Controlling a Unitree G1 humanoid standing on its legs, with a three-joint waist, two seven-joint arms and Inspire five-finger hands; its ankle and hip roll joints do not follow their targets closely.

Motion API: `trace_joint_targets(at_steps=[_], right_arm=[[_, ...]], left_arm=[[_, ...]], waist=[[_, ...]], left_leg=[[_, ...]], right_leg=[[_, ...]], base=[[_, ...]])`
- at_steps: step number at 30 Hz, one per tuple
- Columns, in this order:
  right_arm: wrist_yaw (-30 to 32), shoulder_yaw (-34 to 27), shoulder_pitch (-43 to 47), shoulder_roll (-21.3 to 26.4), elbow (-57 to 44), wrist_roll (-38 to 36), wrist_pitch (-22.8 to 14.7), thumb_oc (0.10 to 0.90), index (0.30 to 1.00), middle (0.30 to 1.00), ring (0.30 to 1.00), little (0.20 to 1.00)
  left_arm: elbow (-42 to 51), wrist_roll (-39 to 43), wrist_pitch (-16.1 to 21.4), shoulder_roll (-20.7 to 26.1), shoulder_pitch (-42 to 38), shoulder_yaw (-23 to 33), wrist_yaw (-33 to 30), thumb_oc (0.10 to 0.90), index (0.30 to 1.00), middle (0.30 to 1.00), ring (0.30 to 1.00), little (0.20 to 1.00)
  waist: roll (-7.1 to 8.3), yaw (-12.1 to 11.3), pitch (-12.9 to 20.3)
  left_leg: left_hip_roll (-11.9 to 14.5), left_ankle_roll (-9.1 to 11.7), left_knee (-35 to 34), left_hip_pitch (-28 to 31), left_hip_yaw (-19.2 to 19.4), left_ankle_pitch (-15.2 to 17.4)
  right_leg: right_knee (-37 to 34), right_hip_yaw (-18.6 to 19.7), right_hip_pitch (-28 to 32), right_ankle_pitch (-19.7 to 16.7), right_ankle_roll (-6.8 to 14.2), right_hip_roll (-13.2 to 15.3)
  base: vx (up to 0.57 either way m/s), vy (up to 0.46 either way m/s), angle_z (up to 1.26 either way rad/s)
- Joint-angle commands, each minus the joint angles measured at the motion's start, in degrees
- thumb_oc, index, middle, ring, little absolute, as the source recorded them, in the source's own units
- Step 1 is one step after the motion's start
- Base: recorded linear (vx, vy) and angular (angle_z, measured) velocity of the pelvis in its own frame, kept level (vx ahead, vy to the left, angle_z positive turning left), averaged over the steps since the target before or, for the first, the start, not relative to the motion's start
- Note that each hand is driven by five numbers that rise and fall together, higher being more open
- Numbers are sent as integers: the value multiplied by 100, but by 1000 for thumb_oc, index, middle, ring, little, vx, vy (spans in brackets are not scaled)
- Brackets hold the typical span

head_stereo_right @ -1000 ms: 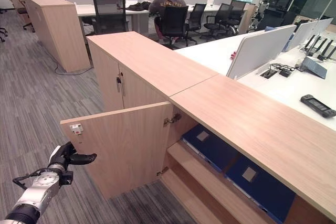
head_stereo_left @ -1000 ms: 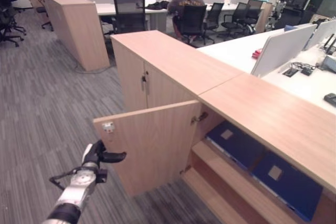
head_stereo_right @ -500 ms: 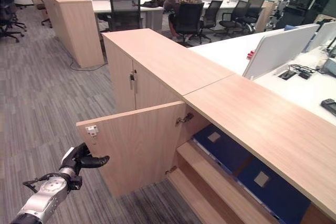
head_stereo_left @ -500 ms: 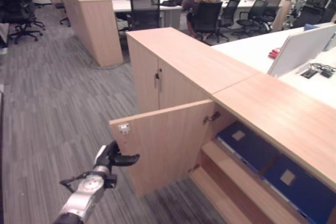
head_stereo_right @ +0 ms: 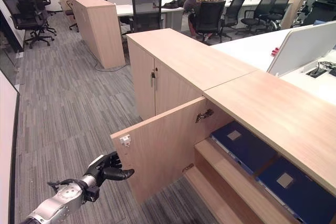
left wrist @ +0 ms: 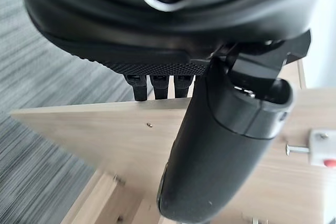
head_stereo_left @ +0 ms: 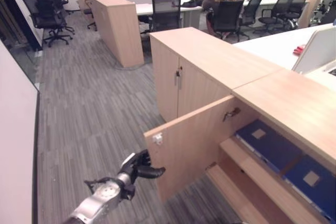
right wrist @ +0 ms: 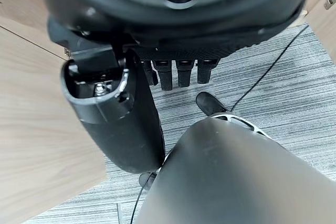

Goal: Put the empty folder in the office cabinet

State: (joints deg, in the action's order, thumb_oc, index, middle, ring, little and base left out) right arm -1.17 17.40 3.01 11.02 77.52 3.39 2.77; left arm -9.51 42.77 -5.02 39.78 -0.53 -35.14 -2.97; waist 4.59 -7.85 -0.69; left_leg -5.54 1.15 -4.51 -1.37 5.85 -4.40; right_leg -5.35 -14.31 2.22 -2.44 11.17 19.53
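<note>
I see two blue folders (head_stereo_right: pixel 242 145) already lying on the upper shelf (head_stereo_right: pixel 231 174) inside the office cabinet (head_stereo_right: pixel 273 124), so the step in hand is closing the door (head_stereo_right: pixel 163 148). My left hand (head_stereo_right: pixel 107 169) is just beside the door's free edge, fingers relaxed and holding nothing. I would push near that edge, slowly. My right hand (right wrist: pixel 136 108) hangs idle, fingers relaxed, empty.

Open-plan office: desks (head_stereo_right: pixel 157 9), swivel chairs (head_stereo_right: pixel 209 19), wooden cabinets (head_stereo_right: pixel 173 72), grey carpet (head_stereo_right: pixel 68 103).
</note>
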Motion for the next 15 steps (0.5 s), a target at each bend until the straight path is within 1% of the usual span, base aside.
trace_joint_targets(at_steps=[1,3,4,5,7,9,10,11,12,13,15], right_arm=[[-126,431,-2,-3,640,427,188,800,900,900,900,900],[-122,325,-109,75,700,546,202,800,900,900,900,900],[-135,271,-198,118,730,633,218,800,900,900,900,900],[-145,244,-254,168,764,748,237,800,900,900,900,900],[-178,269,-301,223,768,911,251,800,900,900,900,900],[-194,318,-321,238,743,980,235,800,900,900,900,900],[-201,397,-340,250,715,1040,225,800,900,900,900,900],[-235,648,-280,233,515,1121,193,800,900,900,900,900],[-268,742,-401,256,332,963,12,800,900,900,900,900],[-294,735,-426,227,320,944,19,800,900,900,900,900],[-259,677,-482,98,391,873,74,800,900,900,900,900]], left_arm=[[1993,575,740,-2088,-1861,-829,1928,800,900,900,900,900],[1985,611,752,-2096,-1799,-811,1991,800,900,900,900,900],[1961,641,748,-2109,-1762,-813,2046,800,900,900,900,900],[1955,637,738,-2106,-1769,-839,2091,800,900,900,900,900],[1931,677,741,-2129,-1855,-896,2143,800,900,900,900,900],[1852,781,707,-2210,-1945,-955,2186,800,900,900,900,900],[1686,928,669,-2364,-2110,-1065,2230,800,900,900,900,900],[1582,963,801,-2408,-2203,-1121,2140,800,900,900,900,900],[1423,1037,684,-2377,-2314,-1233,2235,800,900,900,900,900],[1415,1069,688,-2380,-2409,-1256,2197,800,900,900,900,900],[1563,950,754,-2247,-2292,-1098,2022,800,900,900,900,900]], waist=[[-376,883,121],[-416,932,107],[-428,977,81],[-432,1033,49],[-410,1110,-39],[-393,1179,-70],[-366,1257,-75],[-308,1322,-84],[-248,1401,-68],[-229,1414,-56],[-172,1381,-47]], left_leg=[[532,-124,68,494,-408,773],[406,-189,52,507,-392,782],[335,-225,39,521,-371,784],[279,-256,22,520,-347,782],[223,-306,7,529,-247,769],[206,-334,-7,540,-149,761],[203,-355,-20,549,-25,760],[216,-356,-26,541,50,735],[231,-378,-28,517,164,735],[230,-393,-21,502,227,736],[213,-430,-5,501,324,759]], right_leg=[[65,-369,185,-262,-100,-716],[85,-364,121,-368,-32,-595],[94,-340,67,-451,6,-524],[107,-310,-9,-535,41,-467],[125,-227,-152,-680,80,-422],[116,-144,-241,-761,96,-432],[86,-56,-316,-814,106,-460],[87,6,-379,-841,98,-479],[76,105,-491,-872,101,-529],[68,131,-535,-902,101,-542],[79,78,-603,-964,113,-532]], base=[[-166,179,-30],[-170,199,-26],[-222,218,33],[-212,177,-53],[-190,113,-148],[-153,65,-110],[-153,24,-85],[-185,-5,-69],[-152,-18,-92],[-145,-14,-86],[-81,-11,-56]])
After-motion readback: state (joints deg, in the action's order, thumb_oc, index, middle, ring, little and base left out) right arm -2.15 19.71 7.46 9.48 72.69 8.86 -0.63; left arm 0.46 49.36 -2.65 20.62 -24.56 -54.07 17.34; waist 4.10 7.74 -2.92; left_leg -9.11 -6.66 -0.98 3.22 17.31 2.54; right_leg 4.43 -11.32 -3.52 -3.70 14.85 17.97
